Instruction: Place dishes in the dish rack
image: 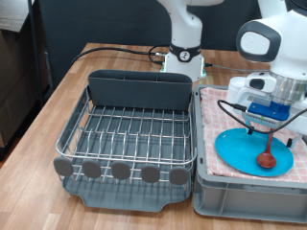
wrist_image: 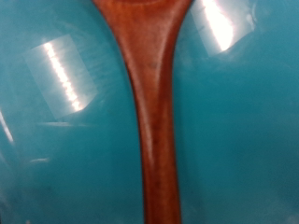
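The two-finger gripper (image: 266, 123) hangs low over the reddish-brown wooden spoon (image: 263, 153), whose handle fills the wrist view (wrist_image: 154, 121); the fingers are open, not closed on it. The spoon lies on the round bright blue plate (image: 240, 149), which sits on a pink checked cloth (image: 219, 134) over a grey crate (image: 245, 199). At the exterior view's left, the silver wire dish rack (image: 129, 134) holds no dishes, so by my judgement nothing is placed yet.

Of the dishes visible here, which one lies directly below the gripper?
The wooden spoon, lying on the blue plate. The gripper hovers over its handle; the wrist view shows that handle centred against the plate.
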`<state>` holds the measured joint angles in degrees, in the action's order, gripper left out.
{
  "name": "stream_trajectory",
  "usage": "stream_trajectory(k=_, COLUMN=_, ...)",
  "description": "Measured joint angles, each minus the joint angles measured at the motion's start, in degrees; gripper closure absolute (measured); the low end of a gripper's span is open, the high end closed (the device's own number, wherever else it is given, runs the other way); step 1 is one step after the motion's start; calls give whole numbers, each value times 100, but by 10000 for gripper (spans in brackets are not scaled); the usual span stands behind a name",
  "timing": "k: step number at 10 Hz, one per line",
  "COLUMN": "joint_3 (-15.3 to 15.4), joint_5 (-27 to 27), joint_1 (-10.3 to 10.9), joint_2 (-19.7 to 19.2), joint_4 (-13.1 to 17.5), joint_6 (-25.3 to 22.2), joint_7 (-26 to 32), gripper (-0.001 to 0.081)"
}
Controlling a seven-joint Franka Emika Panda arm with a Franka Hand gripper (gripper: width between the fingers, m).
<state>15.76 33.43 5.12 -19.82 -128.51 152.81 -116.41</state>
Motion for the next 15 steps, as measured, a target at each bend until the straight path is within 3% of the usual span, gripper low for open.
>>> stream_trajectory(k=1, joint_3=-26, joint_5=15, joint_1=1, joint_2=-24, joint_4=0, joint_6=49, joint_7=-9, gripper=3)
stream_trajectory(k=2, joint_3=-48, joint_5=35, joint_1=4, joint_2=-50, joint_4=0, joint_6=92, joint_7=-32, gripper=83)
stream_trajectory(k=3, joint_3=-71, joint_5=54, joint_1=12, joint_2=-74, joint_4=0, joint_6=123, joint_7=-74, gripper=271)
stream_trajectory(k=4, joint_3=-93, joint_5=71, joint_1=32, joint_2=-92, joint_4=0, joint_6=144, joint_7=-122, gripper=271)
stream_trajectory(k=5, joint_3=-113, joint_5=100, joint_1=57, joint_2=-113, joint_4=0, joint_6=171, joint_7=-181, gripper=433)
stream_trajectory(k=6, joint_3=-142, joint_5=148, joint_1=88, joint_2=-130, joint_4=0, joint_6=201, joint_7=-250, gripper=433)
stream_trajectory(k=7, joint_3=-171, joint_5=181, joint_1=127, joint_2=-134, joint_4=0, joint_6=207, joint_7=-310, gripper=623)
stream_trajectory(k=8, joint_3=-172, joint_5=186, joint_1=148, joint_2=-134, joint_4=6, joint_6=206, joint_7=-322, gripper=727)
stream_trajectory(k=12, joint_3=-90, joint_5=90, joint_1=123, joint_2=-67, joint_4=89, joint_6=80, joint_7=-182, gripper=727)
stream_trajectory(k=15, joint_3=38, joint_5=-271, joint_1=28, joint_2=152, joint_4=119, joint_6=-209, joint_7=189, gripper=727)
